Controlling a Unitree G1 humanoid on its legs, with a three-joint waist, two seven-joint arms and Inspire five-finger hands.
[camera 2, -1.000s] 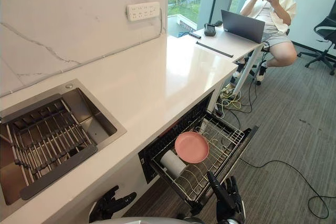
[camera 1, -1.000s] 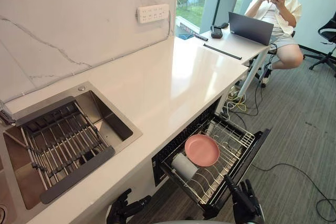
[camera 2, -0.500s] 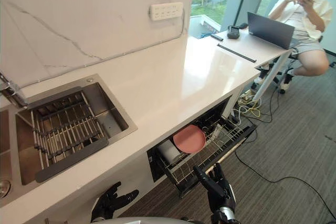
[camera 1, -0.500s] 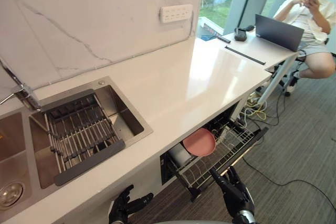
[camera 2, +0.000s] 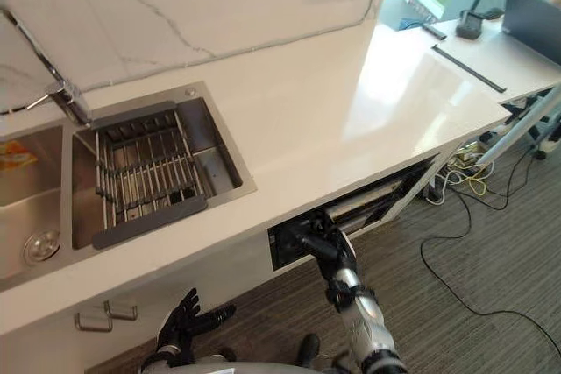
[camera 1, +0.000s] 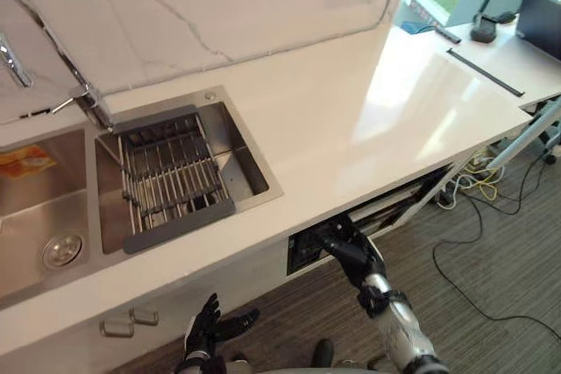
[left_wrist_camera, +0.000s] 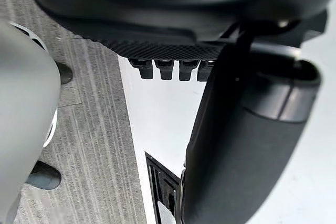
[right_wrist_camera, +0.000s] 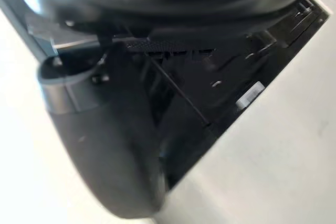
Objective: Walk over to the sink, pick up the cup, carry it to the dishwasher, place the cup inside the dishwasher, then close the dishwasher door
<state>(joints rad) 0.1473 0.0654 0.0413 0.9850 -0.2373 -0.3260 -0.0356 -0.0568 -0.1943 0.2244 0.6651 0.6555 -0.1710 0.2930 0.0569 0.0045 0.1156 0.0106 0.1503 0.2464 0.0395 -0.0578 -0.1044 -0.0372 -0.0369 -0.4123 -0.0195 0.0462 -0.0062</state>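
The dishwasher door (camera 1: 305,254) has been pushed nearly shut since a second ago. The cup, seen lying in its rack then, is now hidden behind it. Well left of the door, a wire rack (camera 1: 171,172) is set in the sink (camera 1: 256,179). Below and left of the door, the left hand (camera 1: 209,326) is held low, fingers spread, nothing held. The right hand (camera 1: 351,251) is pressed on the door's front with loose fingers — nothing is gripped.

Glossy stone countertop (camera 1: 351,129), brushed-steel sink (camera 1: 35,216)
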